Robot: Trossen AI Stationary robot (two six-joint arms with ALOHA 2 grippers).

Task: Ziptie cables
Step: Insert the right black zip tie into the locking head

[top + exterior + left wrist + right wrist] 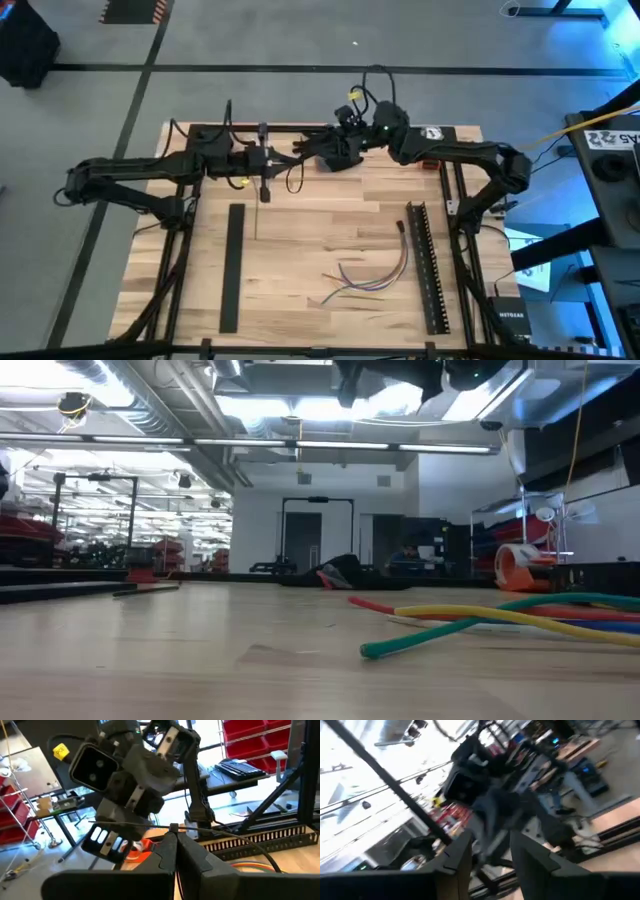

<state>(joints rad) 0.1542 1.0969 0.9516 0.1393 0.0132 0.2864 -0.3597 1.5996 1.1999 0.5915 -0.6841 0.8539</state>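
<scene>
From above, the left pincer (268, 160) and right pincer (322, 155) meet nose to nose at the counter's (300, 250) far edge, likely passing a zip tie; the cables (372, 280) lie well apart, nearer the front. Low view: cables loose, unbundled. Left wrist: fingers pinched shut on a thin strip (200, 831). Right wrist: fingers parted, holding nothing visible.

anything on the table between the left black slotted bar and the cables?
No. In the high view the stretch between the left slotted bar and the cables is bare wood. Both pincers hover near the table's far edge, away from it.
</scene>
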